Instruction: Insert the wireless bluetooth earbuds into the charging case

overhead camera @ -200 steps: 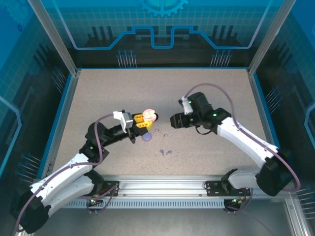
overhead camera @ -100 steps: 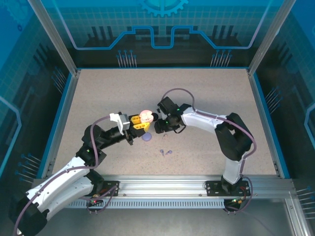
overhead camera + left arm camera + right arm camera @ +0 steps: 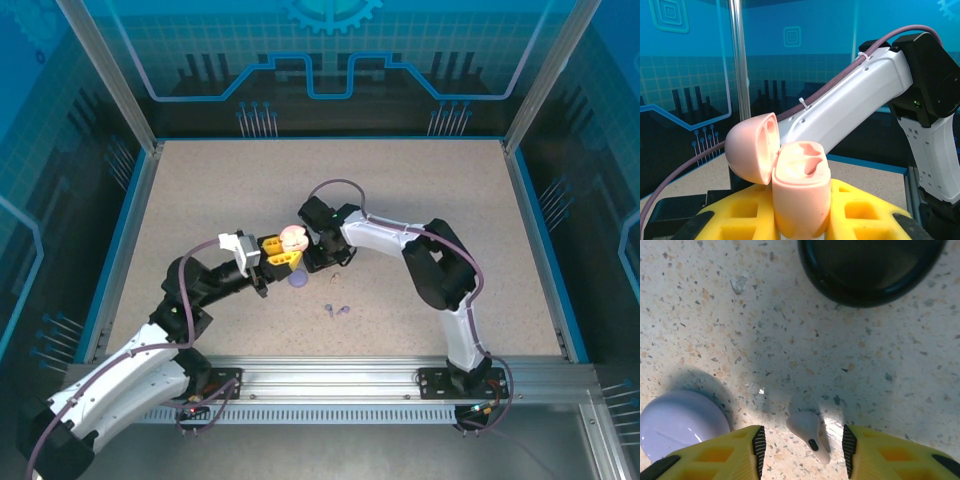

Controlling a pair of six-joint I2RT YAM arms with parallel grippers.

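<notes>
Pale pink earbud (image 3: 810,436) sits loose between the wide-open right fingers (image 3: 740,450), so a skewed pinch could flick it away from the case (image 3: 800,200) the left fingers (image 3: 860,210) clamp.

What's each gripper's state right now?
Left gripper: shut on the pink case.
Right gripper: open, fingers either side of an earbud.
</notes>
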